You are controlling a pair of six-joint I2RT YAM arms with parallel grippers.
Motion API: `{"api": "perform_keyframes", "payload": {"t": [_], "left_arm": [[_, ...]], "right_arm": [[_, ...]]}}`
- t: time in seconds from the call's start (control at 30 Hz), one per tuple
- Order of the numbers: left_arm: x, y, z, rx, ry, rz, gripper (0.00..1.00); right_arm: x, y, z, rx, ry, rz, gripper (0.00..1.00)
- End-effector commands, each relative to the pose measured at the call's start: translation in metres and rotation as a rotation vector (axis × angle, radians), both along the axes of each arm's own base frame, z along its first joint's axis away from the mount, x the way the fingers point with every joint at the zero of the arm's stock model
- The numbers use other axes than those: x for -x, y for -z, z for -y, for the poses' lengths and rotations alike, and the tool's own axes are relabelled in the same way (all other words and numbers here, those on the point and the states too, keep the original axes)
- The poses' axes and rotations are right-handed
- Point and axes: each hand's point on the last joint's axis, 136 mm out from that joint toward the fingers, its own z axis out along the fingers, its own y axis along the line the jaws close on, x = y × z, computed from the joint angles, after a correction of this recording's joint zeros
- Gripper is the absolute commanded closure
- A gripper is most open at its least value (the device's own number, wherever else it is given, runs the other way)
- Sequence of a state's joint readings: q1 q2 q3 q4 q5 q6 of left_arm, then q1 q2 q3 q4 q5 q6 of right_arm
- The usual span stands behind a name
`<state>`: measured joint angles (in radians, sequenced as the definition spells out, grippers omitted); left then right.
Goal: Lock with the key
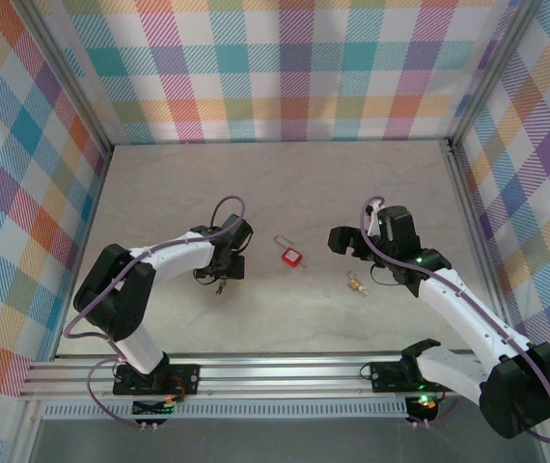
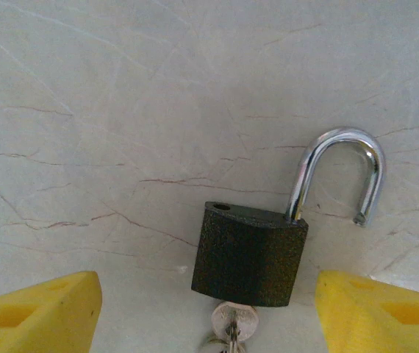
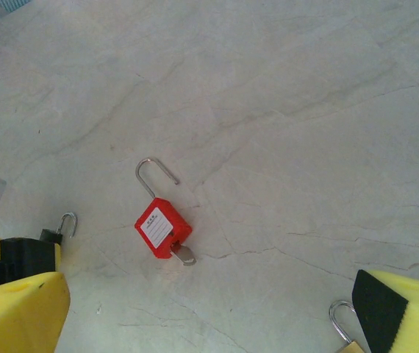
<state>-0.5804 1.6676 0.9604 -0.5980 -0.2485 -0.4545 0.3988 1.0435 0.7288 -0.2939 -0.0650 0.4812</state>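
Left gripper point(image 1: 224, 268) is lowered over the black lock point(image 2: 248, 254), left of centre on the table point(image 1: 285, 183). Jaws are set fairly wide. One yellow finger point(image 2: 37, 312) is seen left of the lock and the other right of it. Both are apart from the lock and nothing is gripped.

The lock is laid flat, body between the fingers. Shackle point(image 2: 301, 184) is open: one leg is seated in the body, and the free end is swung out to the side, clear of its hole. Key point(image 2: 233, 321) is seated in the lock's bottom face, at the lower edge of the left wrist view. Something more is hung under the key, too cropped to tell what.

Right gripper point(image 1: 349, 243) is held above the table, right of centre. Its jaws are spread wide and nothing is held.

Red lock point(image 3: 163, 228) is laid between the two grippers, well apart from the black lock. It too is unlatched, and a second key point(image 3: 184, 254) is stuck in its bottom.

Brass lock point(image 1: 356, 285) is laid near the right gripper, on the near side, touched by nothing. Whether it is latched cannot be told.
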Motion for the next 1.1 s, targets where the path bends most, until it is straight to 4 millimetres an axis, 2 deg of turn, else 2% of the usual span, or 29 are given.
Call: {"api": "perform_keyframes", "payload": {"t": [0.0, 0.43, 0.8, 1.07], "left_arm": [[-0.004, 0.001, 0.004, -0.011, 0.013, 0.004, 0.25], [-0.011, 0.010, 0.010, -0.010, 0.015, -0.004, 0.33], [-0.011, 0.019, 0.012, -0.018, 0.022, -0.027, 0.52], [-0.011, 0.023, 0.010, -0.034, 0.021, -0.034, 0.59]], "right_arm": [[-0.001, -0.019, -0.005, -0.011, -0.028, 0.045, 0.01], [0.001, -0.022, -0.006, -0.018, -0.036, 0.056, 0.01], [0.001, -0.020, -0.009, -0.019, -0.044, 0.049, 0.01], [0.001, -0.019, -0.011, -0.020, -0.051, 0.046, 0.01]]}}
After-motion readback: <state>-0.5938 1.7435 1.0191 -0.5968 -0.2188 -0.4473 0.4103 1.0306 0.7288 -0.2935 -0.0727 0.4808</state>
